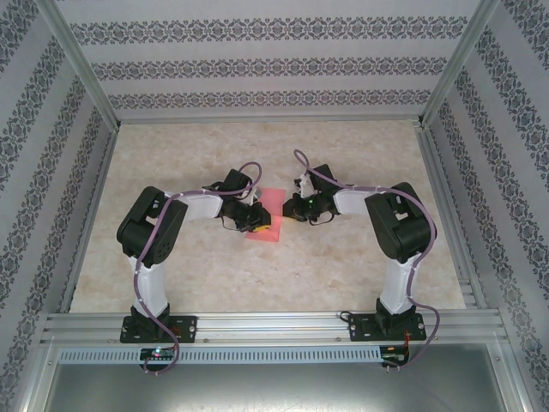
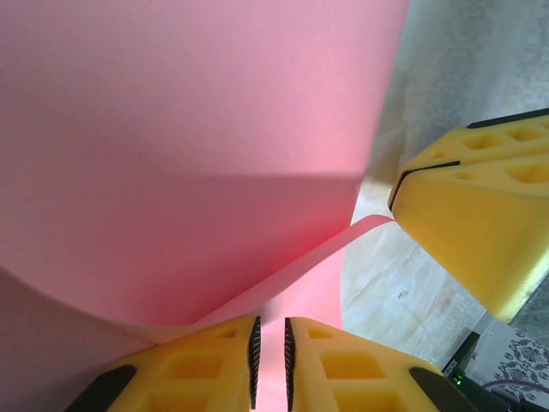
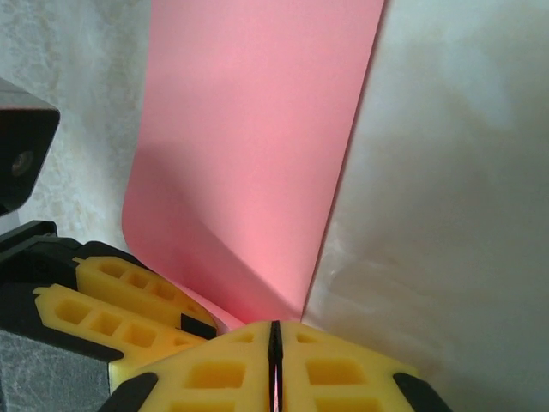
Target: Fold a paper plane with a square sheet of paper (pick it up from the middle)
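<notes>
Left gripper is seen closed narrowly on a curled fold of the square sheet of paper — right gripper is still slightly open near another edge. Sheet is located mid-scene on the table, between both grippers.

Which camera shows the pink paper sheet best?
Left wrist: the paper sheet is close and large, curling up from the left gripper. Right wrist shows its straight edge and bent corner; top external shows a small, partly covered pink patch.
</notes>
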`<state>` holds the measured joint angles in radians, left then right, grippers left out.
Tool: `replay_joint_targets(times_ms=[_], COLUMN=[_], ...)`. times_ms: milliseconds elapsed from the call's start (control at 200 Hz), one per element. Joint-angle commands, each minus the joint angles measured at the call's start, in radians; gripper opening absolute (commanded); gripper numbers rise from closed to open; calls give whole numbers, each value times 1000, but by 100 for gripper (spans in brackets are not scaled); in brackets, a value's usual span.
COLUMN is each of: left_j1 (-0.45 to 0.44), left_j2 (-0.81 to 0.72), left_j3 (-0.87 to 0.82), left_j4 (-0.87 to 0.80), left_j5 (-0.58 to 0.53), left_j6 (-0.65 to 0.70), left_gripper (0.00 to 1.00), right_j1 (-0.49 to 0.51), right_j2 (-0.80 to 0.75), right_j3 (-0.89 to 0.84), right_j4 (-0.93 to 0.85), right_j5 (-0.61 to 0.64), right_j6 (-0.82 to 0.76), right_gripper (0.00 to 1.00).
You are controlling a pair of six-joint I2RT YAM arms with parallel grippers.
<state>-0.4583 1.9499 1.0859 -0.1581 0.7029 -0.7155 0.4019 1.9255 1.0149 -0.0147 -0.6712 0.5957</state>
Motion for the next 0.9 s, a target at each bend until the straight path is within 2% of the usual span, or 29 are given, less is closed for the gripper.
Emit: replay_joint_targets(times_ms=[0,265,894], left_j1=[-8,-10,-16], left_j2=[11,10,-4], left_j3=[-14,-12,1], left_j4=[-77,-88,-97], left_j5=[-56,-57,-50], left_j6=[-15,-27,-16], left_gripper=[20,19,18], right_j1=[10,54,87], right_j2=[-50,-73,29], right_j3=[-29,-69,17], right_j4=[29,107,-37], right_j5=[-7,32,124], right_j6=[-10,13,-20], right_gripper=[9,7,6])
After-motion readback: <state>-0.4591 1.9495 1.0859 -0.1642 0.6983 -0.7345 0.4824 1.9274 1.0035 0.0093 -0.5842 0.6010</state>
